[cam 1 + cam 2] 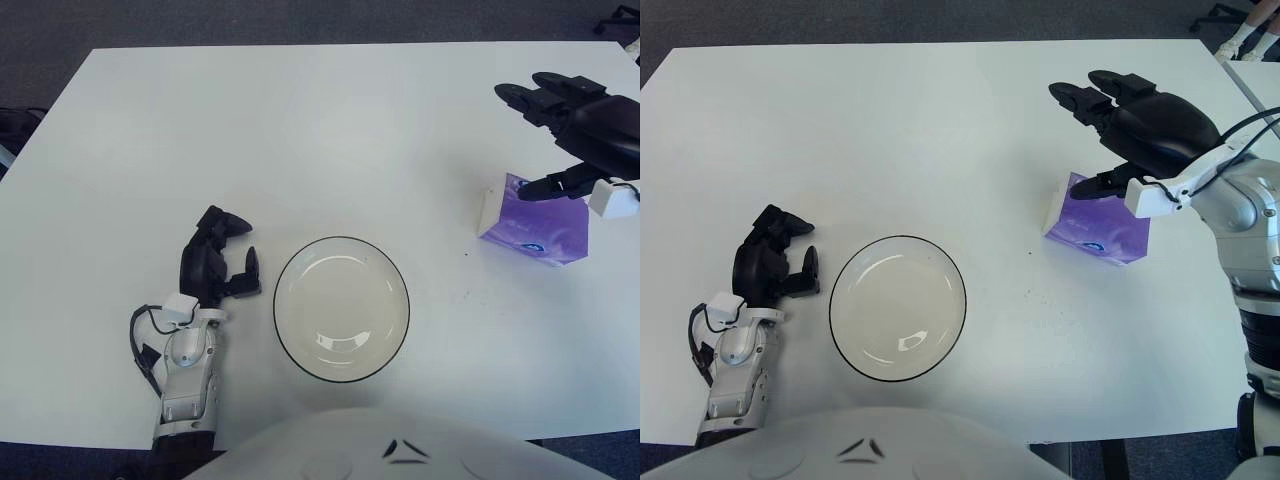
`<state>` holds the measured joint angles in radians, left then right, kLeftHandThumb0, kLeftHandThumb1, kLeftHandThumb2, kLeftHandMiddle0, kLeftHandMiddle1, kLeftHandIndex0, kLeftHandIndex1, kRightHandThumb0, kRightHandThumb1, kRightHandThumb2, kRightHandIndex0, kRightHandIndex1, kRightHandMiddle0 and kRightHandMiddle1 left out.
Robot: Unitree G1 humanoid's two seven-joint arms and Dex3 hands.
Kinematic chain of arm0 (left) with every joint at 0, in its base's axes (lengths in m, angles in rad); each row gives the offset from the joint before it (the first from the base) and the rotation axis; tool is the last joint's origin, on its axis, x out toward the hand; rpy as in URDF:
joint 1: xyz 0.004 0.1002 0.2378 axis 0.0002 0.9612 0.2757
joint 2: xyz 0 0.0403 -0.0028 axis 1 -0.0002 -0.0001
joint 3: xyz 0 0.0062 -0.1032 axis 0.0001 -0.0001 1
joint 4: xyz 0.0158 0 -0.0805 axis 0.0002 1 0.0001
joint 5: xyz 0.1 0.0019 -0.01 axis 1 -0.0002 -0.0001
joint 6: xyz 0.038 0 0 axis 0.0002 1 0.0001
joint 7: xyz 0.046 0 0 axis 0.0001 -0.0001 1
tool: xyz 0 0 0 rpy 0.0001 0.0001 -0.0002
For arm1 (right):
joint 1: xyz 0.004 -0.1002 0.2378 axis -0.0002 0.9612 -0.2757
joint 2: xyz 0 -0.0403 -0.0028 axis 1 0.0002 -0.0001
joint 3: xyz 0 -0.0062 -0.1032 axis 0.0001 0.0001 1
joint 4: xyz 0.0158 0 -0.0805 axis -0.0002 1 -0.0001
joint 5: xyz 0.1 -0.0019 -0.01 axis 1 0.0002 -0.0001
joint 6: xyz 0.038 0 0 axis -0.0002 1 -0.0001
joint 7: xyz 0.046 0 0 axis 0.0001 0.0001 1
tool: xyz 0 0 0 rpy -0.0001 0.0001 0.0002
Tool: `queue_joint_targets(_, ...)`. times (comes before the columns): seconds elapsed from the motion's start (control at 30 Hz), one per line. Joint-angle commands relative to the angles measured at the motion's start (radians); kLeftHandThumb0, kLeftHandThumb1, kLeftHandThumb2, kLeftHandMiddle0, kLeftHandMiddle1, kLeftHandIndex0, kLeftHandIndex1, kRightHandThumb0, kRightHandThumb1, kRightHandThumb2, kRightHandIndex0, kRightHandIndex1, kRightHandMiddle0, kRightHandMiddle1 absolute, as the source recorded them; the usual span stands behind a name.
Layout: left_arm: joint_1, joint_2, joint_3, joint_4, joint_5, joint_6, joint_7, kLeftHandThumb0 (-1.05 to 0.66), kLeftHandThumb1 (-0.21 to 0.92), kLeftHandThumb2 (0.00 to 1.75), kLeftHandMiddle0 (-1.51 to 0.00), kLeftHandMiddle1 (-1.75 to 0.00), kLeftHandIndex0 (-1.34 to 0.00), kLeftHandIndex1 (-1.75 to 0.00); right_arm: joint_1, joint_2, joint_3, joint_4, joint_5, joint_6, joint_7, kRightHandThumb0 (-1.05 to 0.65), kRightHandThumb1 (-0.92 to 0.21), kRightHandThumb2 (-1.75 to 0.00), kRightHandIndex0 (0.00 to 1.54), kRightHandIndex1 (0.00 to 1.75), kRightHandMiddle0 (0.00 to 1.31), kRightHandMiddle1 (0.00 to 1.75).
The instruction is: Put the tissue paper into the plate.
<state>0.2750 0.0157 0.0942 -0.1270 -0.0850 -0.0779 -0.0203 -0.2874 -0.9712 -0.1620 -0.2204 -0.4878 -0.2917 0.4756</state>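
Left eye view: the purple tissue pack lies on the white surface, well right of the empty plate. The left hand shows just left of the plate, fingers loosely open, holding nothing.

Right eye view: the right hand hovers over the pack's far edge, fingers spread, thumb near its top, nothing gripped. Closing from this offset could catch only one corner, so the soft pack might tilt or slide away.

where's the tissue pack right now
The purple tissue pack sits on the table's right side, right of the plate, beneath the open right hand.
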Motion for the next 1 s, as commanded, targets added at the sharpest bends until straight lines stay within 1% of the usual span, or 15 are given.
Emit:
queue_joint_targets(0.0,0.038,0.005,0.010,0.032,0.006,0.048,0.008,-0.01,0.06,1.60,-0.78,-1.75,-0.61,-1.70,-0.015,0.004,0.011,0.016,0.003,-0.019,-0.020,-1.05,-0.79,-0.38,0.00,0.00,0.00,0.00)
queue_joint_targets(0.33,0.041,0.005,0.012,0.021,0.012,0.052,0.008,-0.01,0.05,1.62,-0.78,-1.75,-0.63,-1.70,-0.044,-0.006,0.045,0.043,-0.005,-0.024,-0.005,-1.05,-0.77,-0.36,0.00,0.00,0.00,0.00)
queue_joint_targets(0.53,0.043,0.004,0.012,0.018,0.024,0.053,0.013,-0.01,0.01,1.66,-0.82,-1.75,-0.66,-1.68,-0.054,-0.004,0.071,0.057,-0.015,-0.015,0.005,-1.05,-0.77,-0.36,0.00,0.00,0.00,0.00)
queue_joint_targets(0.97,0.050,-0.007,0.016,0.001,0.022,0.067,0.020,-0.01,0.01,1.66,-0.81,-1.75,-0.66,-1.70,-0.084,-0.030,0.122,0.066,-0.007,0.035,0.121,-1.05,-0.73,-0.32,0.00,0.00,0.00,0.00)
